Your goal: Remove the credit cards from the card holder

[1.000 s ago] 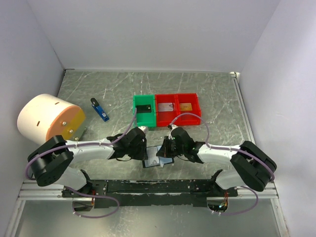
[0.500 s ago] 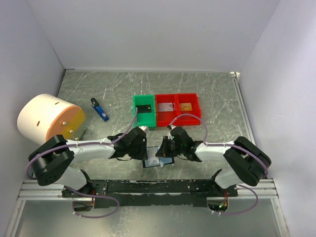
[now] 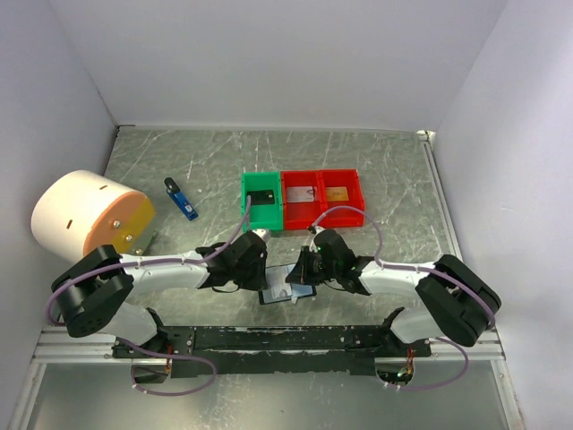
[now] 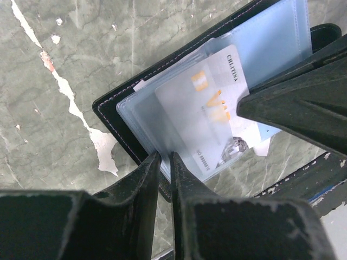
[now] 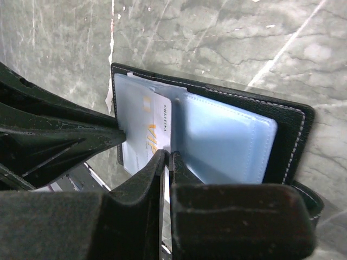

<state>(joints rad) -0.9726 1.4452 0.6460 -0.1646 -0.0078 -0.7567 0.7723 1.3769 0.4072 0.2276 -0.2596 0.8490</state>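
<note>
The top external camera is looking down from above and behind the arms, well off, taking in the whole table with the arm bases along its bottom edge. The left wrist camera is riding on the left gripper, peering along its fingers from very close at the open card holder and facing the right gripper. The right wrist camera is sitting just as near, looking the opposite way. Both wrist views are sharing the blue sleeves and the pale credit card; the overhead view is showing that same spot small, between the two arms
</note>
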